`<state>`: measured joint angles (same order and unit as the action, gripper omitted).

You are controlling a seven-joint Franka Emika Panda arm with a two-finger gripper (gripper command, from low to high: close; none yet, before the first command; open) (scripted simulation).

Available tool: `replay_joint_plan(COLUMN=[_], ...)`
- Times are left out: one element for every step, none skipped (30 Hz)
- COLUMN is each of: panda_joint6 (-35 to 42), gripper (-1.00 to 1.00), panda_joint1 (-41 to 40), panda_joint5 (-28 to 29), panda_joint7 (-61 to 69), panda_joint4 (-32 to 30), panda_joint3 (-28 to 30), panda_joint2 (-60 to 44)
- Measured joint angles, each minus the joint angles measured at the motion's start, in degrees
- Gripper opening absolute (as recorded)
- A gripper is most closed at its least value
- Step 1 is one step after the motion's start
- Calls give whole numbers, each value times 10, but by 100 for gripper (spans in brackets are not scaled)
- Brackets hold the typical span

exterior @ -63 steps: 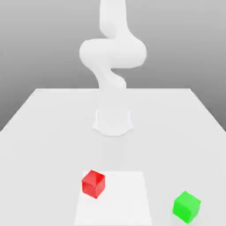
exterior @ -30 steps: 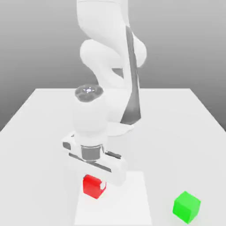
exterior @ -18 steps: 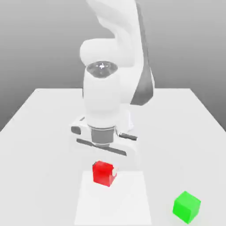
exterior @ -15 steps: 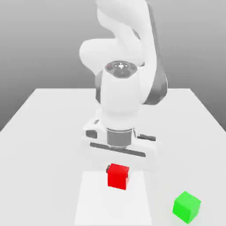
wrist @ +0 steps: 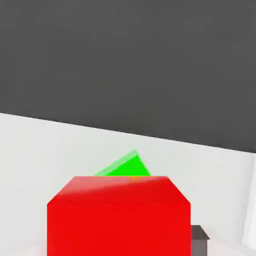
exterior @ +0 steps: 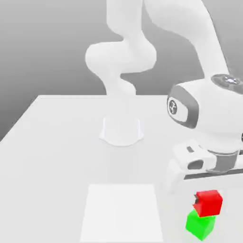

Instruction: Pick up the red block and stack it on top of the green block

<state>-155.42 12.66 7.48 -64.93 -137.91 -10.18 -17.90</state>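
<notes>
The red block [exterior: 208, 202] is held above the green block [exterior: 199, 226], turned a little so the sides do not line up. The gripper [exterior: 209, 192] is right above the red block. Its jaws pinch the block. Both blocks are near the white table's [exterior: 57, 156] front edge.

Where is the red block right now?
In the exterior view's lower right, the red block is held above the green block, just beneath the gripper.
</notes>
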Motion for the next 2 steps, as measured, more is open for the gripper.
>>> replay_joint_plan(panda_joint6=[0, 0], gripper=[100, 100], panda_joint1=[0, 0], panda_joint5=[0, 0], panda_joint7=[0, 0], panda_joint4=[0, 0], panda_joint3=[0, 0], panda_joint2=[0, 0])
